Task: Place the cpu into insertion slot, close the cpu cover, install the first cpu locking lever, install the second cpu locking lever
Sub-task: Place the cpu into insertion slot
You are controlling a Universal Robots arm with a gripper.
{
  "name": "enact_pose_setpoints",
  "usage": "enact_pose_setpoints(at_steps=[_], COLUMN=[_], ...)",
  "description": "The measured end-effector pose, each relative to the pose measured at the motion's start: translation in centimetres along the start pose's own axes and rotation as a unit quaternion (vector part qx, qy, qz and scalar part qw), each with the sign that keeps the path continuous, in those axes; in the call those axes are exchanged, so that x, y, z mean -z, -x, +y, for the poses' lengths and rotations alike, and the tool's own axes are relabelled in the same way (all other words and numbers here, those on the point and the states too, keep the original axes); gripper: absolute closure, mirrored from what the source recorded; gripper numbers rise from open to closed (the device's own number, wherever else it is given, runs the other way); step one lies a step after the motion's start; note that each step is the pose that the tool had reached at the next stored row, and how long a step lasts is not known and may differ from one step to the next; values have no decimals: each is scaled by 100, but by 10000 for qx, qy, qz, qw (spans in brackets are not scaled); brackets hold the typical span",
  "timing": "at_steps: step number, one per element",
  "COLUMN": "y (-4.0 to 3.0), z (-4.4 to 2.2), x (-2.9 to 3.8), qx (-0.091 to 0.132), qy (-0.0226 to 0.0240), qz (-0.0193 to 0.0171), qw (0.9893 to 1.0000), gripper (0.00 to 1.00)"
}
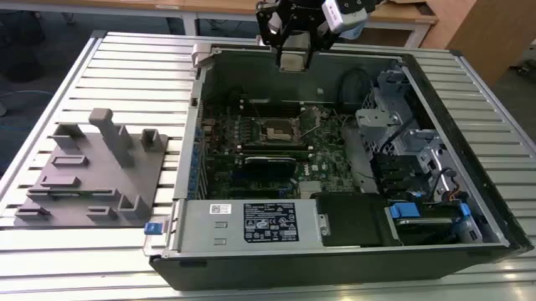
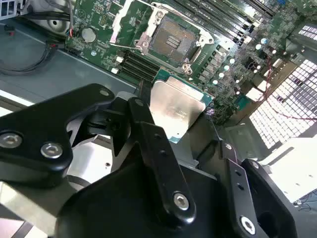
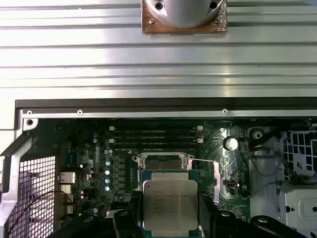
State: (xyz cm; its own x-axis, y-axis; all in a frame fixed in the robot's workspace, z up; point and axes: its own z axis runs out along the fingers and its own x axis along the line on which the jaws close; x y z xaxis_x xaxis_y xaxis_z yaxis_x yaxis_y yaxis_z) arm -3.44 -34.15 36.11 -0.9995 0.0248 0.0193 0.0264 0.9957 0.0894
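High above the open case [image 1: 335,273], your gripper [image 1: 294,58] is closed on the cpu [image 3: 170,204] by two opposite edges, carrying it metal top up and well clear of the bare slot [image 2: 174,42], apparently to keep its underside untouched.

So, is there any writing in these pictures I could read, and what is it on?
On the cpu: faint print, too blurred to read.
On the grey box, black label: too small to read.
White sticker beside it: too small to read.
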Motion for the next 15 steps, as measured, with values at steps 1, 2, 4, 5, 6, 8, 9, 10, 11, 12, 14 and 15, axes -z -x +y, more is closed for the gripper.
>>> enact_pose_setpoints(at_steps=[1,2,4,5,6,8,9,10,11,12,14,15], y=[0,0,0,0,0,0,0,0,1,0,1,1], z=[0,0,0,0,0,-1,-1,-1,-2,-2,-2,-3], x=[0,0,0,0,-3,-10,-14,-17,-20,-22,-27,-29], qx=[0,0,0,0,0,0,0,0,0,0,0,0], qy=[0,0,0,-1,0,0,0,0,-1,-1,-1,-1], qz=[0,0,0,0,0,0,0,0,0,0,0,0], qw=[10000,10000,10000,10000,10000,10000,10000,10000,10000,10000,10000,10000], gripper=[46,46,46,46,46,46,46,46,46,46,46,46])
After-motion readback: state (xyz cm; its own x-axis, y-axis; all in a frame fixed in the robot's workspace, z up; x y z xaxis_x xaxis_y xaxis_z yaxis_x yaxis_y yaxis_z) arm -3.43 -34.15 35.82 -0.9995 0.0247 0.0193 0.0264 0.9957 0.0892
